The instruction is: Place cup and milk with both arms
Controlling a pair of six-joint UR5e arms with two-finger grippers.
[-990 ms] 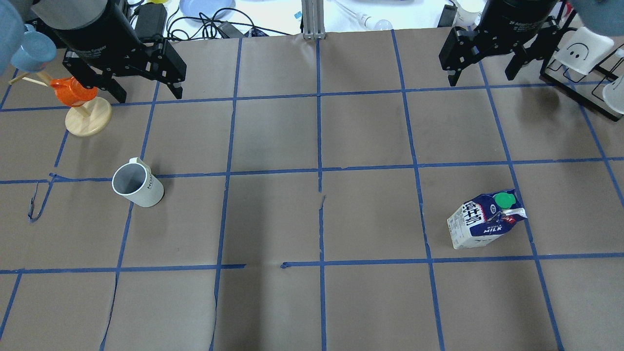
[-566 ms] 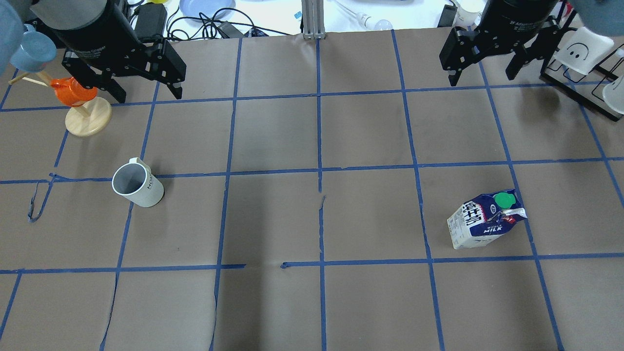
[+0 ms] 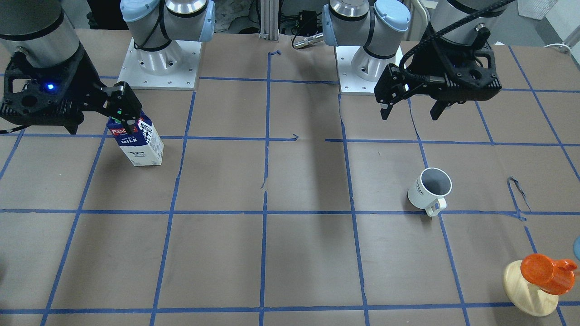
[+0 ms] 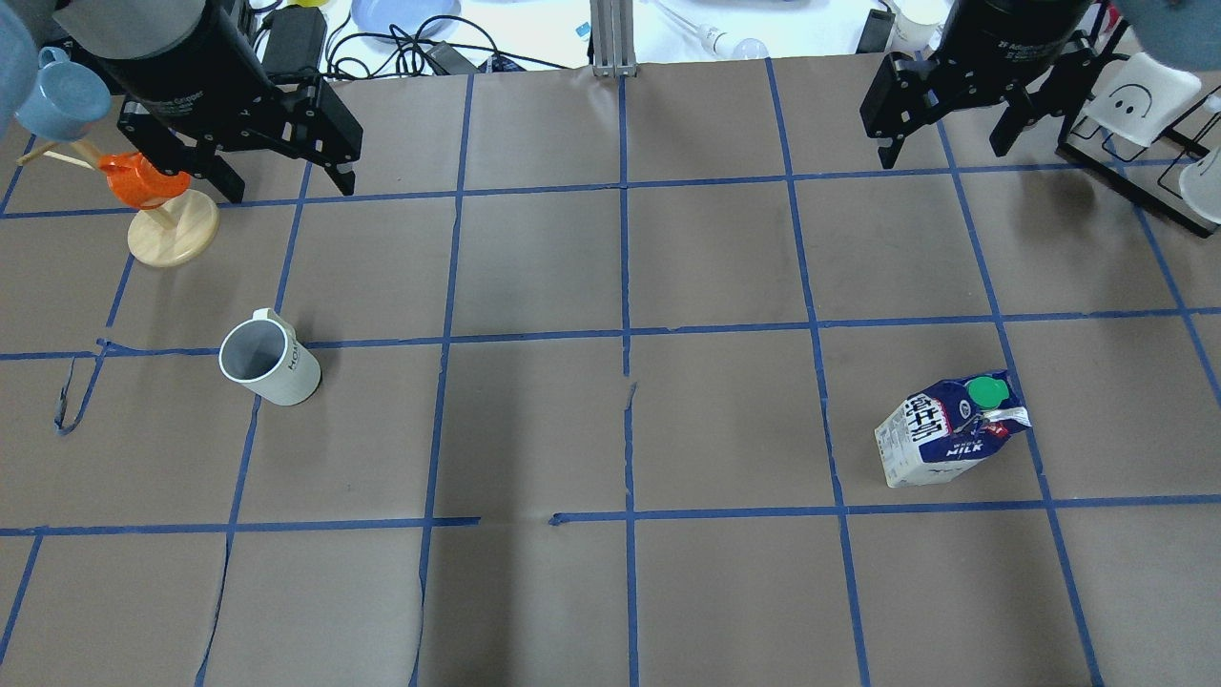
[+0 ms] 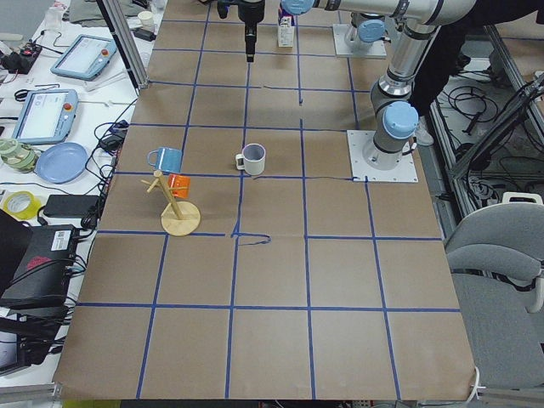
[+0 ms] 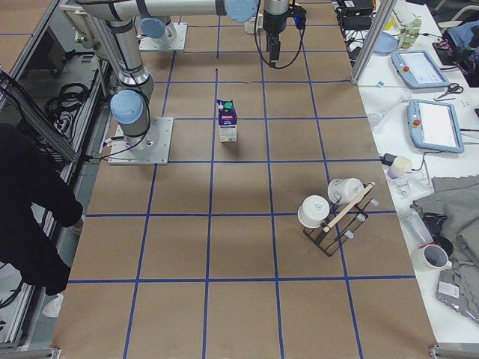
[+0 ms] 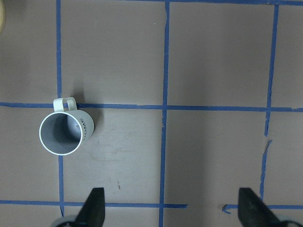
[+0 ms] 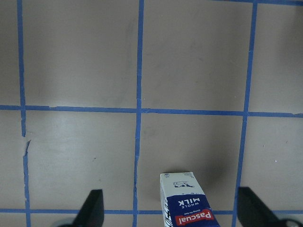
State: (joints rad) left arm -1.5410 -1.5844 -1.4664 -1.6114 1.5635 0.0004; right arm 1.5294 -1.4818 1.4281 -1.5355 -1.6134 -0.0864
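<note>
The white cup (image 4: 270, 363) stands upright on the brown table's left side, handle toward the far edge; it also shows in the front view (image 3: 429, 188) and the left wrist view (image 7: 64, 132). The milk (image 4: 944, 431), blue and white with a green cap, stands on the right side; it shows in the front view (image 3: 139, 138) and the right wrist view (image 8: 187, 201). My left gripper (image 4: 289, 189) is open and empty, high above the table, beyond the cup. My right gripper (image 4: 944, 153) is open and empty, high and beyond the milk.
A pale wooden stand (image 4: 172, 229) with an orange cup and a blue cup (image 4: 62, 100) is at the far left beside the left gripper. A black wire rack (image 4: 1135, 162) with white cups is at the far right. Cables and a plate lie past the far edge.
The left gripper has not moved. The cup, the milk and the right gripper have not moved.
</note>
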